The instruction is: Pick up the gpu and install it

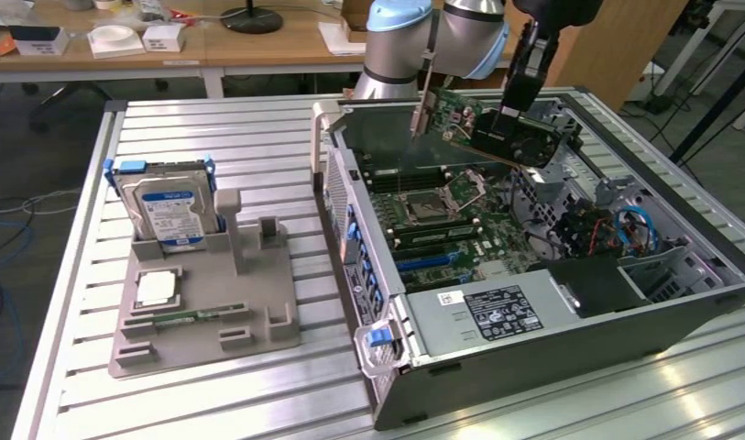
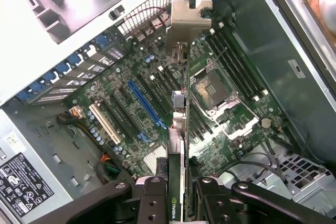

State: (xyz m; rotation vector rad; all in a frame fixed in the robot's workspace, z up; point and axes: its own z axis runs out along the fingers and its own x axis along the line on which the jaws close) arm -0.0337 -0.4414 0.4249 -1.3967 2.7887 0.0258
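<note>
— Where is the thin green-and-black gpu card?
— Your black gripper clamps it by the edge, above the open grey computer case. It hangs tilted; lowered so, it can miss the blue slot and bend.

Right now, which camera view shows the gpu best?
The exterior view: there the gpu shows its broad face, tilted above the open computer case. The wrist view gives it edge-on, bracket farthest, held in the gripper.
</note>
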